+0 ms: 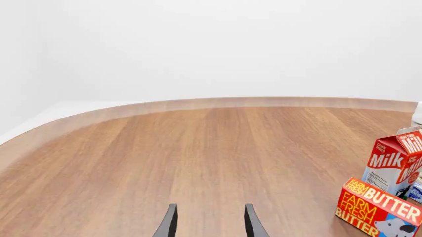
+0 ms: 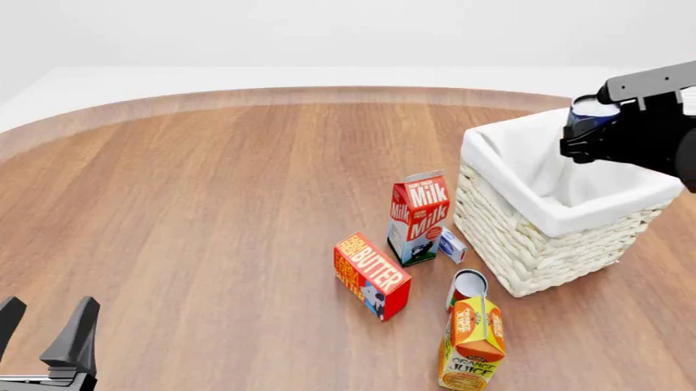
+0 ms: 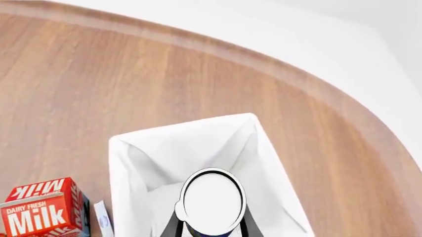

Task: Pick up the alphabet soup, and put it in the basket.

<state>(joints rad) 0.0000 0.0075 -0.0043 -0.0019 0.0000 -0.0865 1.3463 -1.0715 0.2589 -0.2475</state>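
Front, left wrist and right wrist views of a rounded wooden tabletop (image 2: pixel 218 187). The right gripper (image 2: pixel 588 134) hangs above the basket (image 2: pixel 544 244), its jaws clenched on the alphabet soup (image 2: pixel 588 112), of which the silver lid and a strip of blue label show. In the right wrist view the can's lid (image 3: pixel 212 200) faces the camera, flanked by the two dark fingers (image 3: pixel 173 228), with the basket's white cloth lining (image 3: pixel 165 148) open directly beneath; the can is held clear of the lining, over the basket's interior. The basket stands toward the right edge of the tabletop.

Just beside the basket's left wall stands a milk carton (image 2: pixel 419 216), upright, with a small blue-and-white box (image 2: pixel 452 244) between it and the wicker. A butter box (image 2: pixel 371 275) lies nearer the front edge, close to the carton. A red-and-white can (image 2: pixel 468 287) stands at the basket's near corner, partly hidden behind an orange juice carton (image 2: pixel 472 334) at the front edge.

The left gripper (image 2: pixel 44 338) sits at the front left corner, well apart from all objects, jaws released and holding nothing; the left wrist view shows its two fingertips (image 1: pixel 170 222) spread over bare wood, with the milk carton (image 1: pixel 394 163) and butter box (image 1: pixel 377 206) at the frame's side.
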